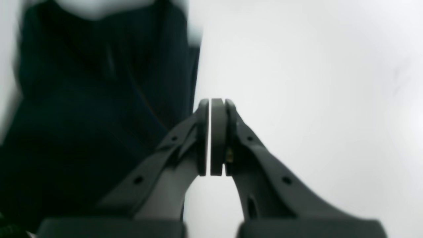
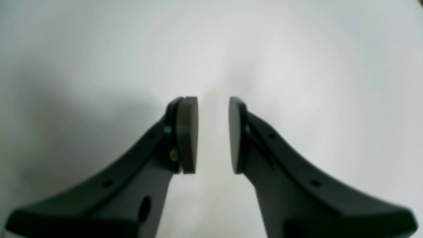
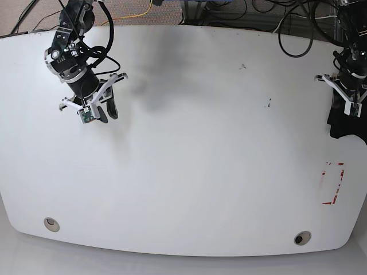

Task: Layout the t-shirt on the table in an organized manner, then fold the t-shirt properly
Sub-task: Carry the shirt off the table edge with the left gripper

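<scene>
The black t-shirt (image 3: 344, 127) lies bunched at the right edge of the white table (image 3: 200, 149), partly cut off by the base view's border. My left gripper (image 3: 350, 107) hovers just above it. In the left wrist view the left gripper (image 1: 211, 105) is shut with its pads together and nothing between them, and the t-shirt (image 1: 99, 115) fills the area to the left of the fingers over the table (image 1: 314, 82). My right gripper (image 3: 98, 114) is at the far left, well away from the t-shirt. The right gripper (image 2: 213, 109) is open over the bare table (image 2: 99, 49).
A red tape mark (image 3: 332, 183) sits near the right front. Two round grommet holes (image 3: 51, 223) (image 3: 302, 238) lie along the front edge. Black cables (image 3: 298, 34) hang behind the back edge. Small dark specks (image 3: 268, 103) dot the middle right.
</scene>
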You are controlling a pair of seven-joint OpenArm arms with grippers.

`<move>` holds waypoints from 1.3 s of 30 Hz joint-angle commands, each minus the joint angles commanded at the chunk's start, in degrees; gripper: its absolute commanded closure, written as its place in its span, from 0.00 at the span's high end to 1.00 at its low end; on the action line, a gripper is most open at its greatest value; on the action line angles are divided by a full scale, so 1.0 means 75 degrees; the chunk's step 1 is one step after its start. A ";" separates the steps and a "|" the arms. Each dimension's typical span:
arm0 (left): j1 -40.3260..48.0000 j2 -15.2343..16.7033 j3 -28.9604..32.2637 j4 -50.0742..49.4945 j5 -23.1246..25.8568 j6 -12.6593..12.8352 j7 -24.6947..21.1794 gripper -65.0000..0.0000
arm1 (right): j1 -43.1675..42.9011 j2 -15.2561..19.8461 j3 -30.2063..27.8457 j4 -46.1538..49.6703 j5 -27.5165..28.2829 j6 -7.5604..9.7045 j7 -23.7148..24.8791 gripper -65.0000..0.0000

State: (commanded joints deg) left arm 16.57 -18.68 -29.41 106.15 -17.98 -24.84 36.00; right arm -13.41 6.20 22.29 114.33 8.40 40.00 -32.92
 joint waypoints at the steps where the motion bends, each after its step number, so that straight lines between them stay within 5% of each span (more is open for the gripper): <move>1: -0.0129 0.0117 0.0082 0.0070 0.0059 0.0000 -0.0012 0.00 | 0.0059 -0.0023 -0.0012 -0.0047 -0.0270 0.0000 0.0234 0.23; 5: -0.0621 0.0516 0.0457 0.0070 0.0574 0.0000 -0.0445 0.00 | 0.0234 -0.0059 -0.0012 -0.0469 -0.1067 0.0000 0.1219 0.23; 13: -0.0598 0.1325 0.1747 -0.0363 0.1782 0.0000 -0.2333 0.00 | 0.0082 0.0270 0.0059 -0.2075 -0.1090 0.0000 0.3645 0.23; 19: 0.0363 0.1512 0.2122 -0.0223 0.1887 0.0000 -0.3376 0.00 | -0.0633 0.0258 0.0598 -0.2415 -0.1090 0.0000 0.4747 0.23; 34: 0.4349 0.1664 0.2286 0.0879 0.1829 0.0000 -0.4243 0.00 | -0.4079 0.0258 0.1102 -0.1348 0.0938 0.0000 0.5075 0.23; 39: 0.5603 0.2040 0.2227 0.0891 0.1840 0.0000 -0.4220 0.00 | -0.5298 0.0082 0.1114 -0.1078 0.1348 0.0000 0.5075 0.23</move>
State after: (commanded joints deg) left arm 58.59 -3.38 -12.70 112.84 -4.18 -24.84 4.35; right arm -53.14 6.81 30.64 106.24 18.51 40.00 5.14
